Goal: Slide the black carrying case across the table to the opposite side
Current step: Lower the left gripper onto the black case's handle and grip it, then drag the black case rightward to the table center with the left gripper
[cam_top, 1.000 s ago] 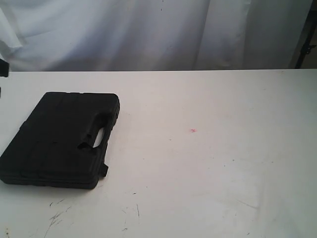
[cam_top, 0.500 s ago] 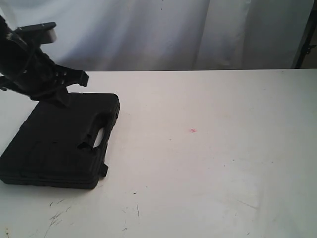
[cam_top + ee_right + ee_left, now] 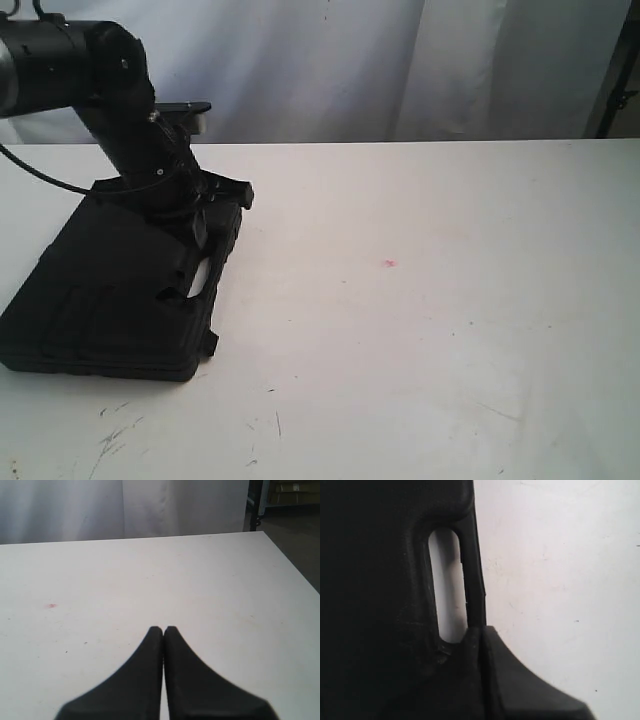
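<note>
**Black case at the left, shut pincer at its handle**

A wide white table (image 3: 430,330) is seen, with a pale curtain (image 3: 400,70) hung behind it. Dark scuff marks (image 3: 115,435) are seen at the lower left of the frame, and one small red spot (image 3: 390,264) near the middle. One black carrying case (image 3: 110,300) is laid flat at the left. The left gripper (image 3: 481,630) is pressed shut, its tip right at one end of the case's handle (image 3: 472,575). The right gripper (image 3: 163,629) is pressed shut above the table, with nothing held. Two grippers are counted.
</note>
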